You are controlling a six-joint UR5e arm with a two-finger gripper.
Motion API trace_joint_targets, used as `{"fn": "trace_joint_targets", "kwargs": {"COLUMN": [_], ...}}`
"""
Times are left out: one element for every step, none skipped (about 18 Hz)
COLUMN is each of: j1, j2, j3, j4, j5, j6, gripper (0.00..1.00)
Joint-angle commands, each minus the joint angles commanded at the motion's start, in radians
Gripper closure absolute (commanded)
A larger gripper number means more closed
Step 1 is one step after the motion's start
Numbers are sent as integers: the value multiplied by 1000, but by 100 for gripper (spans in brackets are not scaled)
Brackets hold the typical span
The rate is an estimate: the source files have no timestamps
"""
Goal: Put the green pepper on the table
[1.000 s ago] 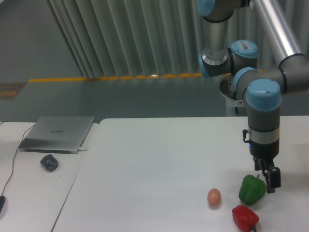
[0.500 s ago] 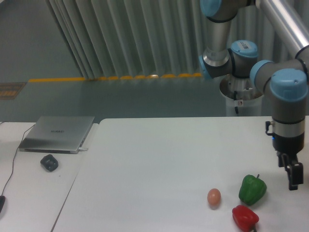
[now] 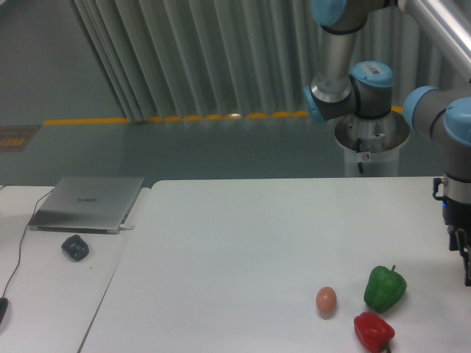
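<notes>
— Green pepper [image 3: 384,288] sits on your desk [image 3: 235,243], beside the red pepper [image 3: 374,331] and egg [image 3: 326,299].
— And your claw [image 3: 466,268]?
— Cut off at the frame edge; can't tell its opening. Swing back low and you could knock the pepper rolling.

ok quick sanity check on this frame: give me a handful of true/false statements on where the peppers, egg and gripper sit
1. The green pepper rests on the table. True.
2. The gripper is clamped on the green pepper. False: it is off to the pepper's right at the frame edge, clear of it.
3. The egg lies left of the green pepper. True.
4. The red pepper sits on the laptop. False: it lies on the large table, in front of the green pepper.
</notes>
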State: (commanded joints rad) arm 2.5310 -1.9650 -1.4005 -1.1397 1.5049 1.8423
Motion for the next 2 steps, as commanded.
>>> {"fn": "trace_joint_targets", "kwargs": {"j1": [3,6], "j2": [0,0], "j3": [1,0], "j4": [0,0], "j5": [-5,-9], "j6": [0,0], "gripper": [0,0]}}
